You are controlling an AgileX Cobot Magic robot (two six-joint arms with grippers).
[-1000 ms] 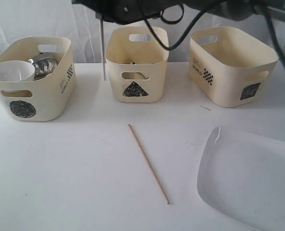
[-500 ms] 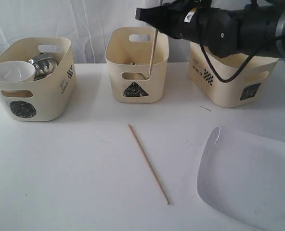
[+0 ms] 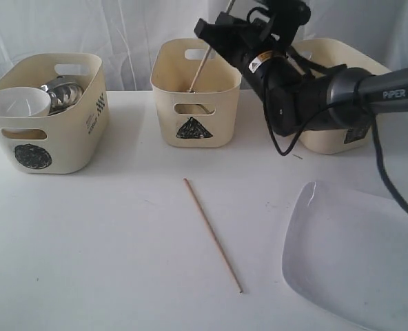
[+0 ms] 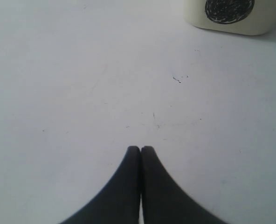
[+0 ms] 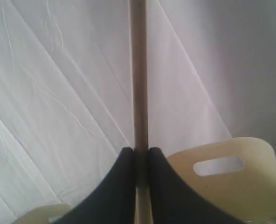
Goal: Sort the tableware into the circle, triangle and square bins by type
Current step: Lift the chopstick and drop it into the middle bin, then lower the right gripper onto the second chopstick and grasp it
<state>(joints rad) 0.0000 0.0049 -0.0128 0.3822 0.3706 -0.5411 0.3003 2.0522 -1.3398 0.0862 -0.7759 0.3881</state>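
Now brought the held chopstick (image 3: 198,69) to the triangle bin (image 3: 164,114), lower tip inside the rim.
Swung in from beside the bin's left wall a second ago, passed its front half a second ago, then leaned the stick over the opening. Kept the right gripper (image 3: 213,38) clenched on its upper part, so not yet released; judged only a drop short of done. Left the second chopstick (image 3: 213,236) lying on the table (image 3: 94,241) in front of the bin and the large white plate (image 3: 359,255) at front right, both unsorted. Held the left gripper (image 4: 141,154) pressed shut on nothing, low over bare table near the circle bin (image 4: 231,18).
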